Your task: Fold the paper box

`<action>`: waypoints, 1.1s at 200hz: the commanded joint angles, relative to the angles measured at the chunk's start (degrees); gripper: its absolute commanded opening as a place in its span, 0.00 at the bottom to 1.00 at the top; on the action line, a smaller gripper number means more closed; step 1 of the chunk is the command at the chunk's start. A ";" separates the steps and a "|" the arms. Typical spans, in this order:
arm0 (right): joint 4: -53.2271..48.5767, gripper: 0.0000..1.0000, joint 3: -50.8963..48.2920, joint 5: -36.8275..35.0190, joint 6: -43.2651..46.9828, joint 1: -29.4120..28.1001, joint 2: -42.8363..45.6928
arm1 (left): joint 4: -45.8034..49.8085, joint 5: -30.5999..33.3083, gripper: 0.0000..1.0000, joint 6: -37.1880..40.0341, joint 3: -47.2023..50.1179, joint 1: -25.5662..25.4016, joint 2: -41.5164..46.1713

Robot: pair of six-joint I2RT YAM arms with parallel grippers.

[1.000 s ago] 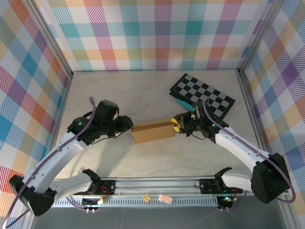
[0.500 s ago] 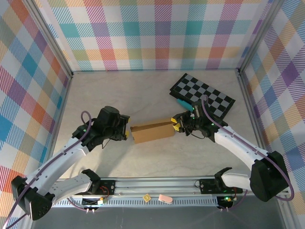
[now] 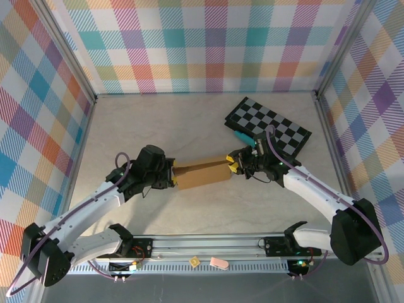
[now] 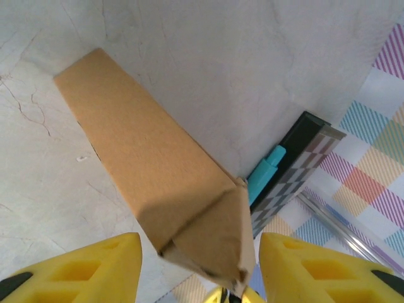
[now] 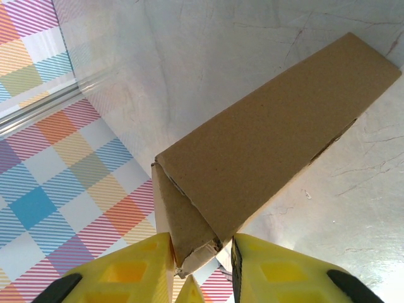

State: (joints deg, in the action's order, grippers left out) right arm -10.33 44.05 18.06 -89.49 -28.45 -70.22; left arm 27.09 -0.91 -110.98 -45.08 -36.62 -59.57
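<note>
Lying mid-tabletop (image 3: 208, 120), the paper box (image 3: 202, 173) spans between my arms. My right pincer (image 3: 232, 165) pinches its right end, I judge to anchor it, while my left pincer (image 3: 172, 174) stands spread around the left end, untouching, ready to tuck.

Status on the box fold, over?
Right gripper pinching one end of the brown cardboard box. Left gripper open, straddling the other end. Black-and-grey checkered board and teal pen beyond, clear of it.
</note>
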 commanded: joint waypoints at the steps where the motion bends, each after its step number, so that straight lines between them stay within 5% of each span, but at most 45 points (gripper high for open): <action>1: -4.40 0.29 -0.33 -0.93 0.37 0.41 -1.20 | -4.89 -0.24 0.48 -0.76 0.56 -0.56 -0.80; 60: -5.01 0.28 -0.43 -1.01 0.73 0.87 -1.06 | -1.97 1.21 0.37 0.23 2.79 -0.51 1.89; 159: -6.03 0.30 -0.35 -1.10 1.38 1.19 -1.52 | -1.44 3.57 0.38 2.23 4.47 -0.56 4.45; 220: -6.35 0.28 -0.28 -1.28 2.00 1.39 -1.92 | -0.31 4.05 0.22 3.00 4.83 -0.51 5.63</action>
State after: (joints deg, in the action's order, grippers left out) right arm -10.76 44.05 19.16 -88.79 -28.03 -70.41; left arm 23.99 1.13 -108.53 -41.23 -36.91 -55.20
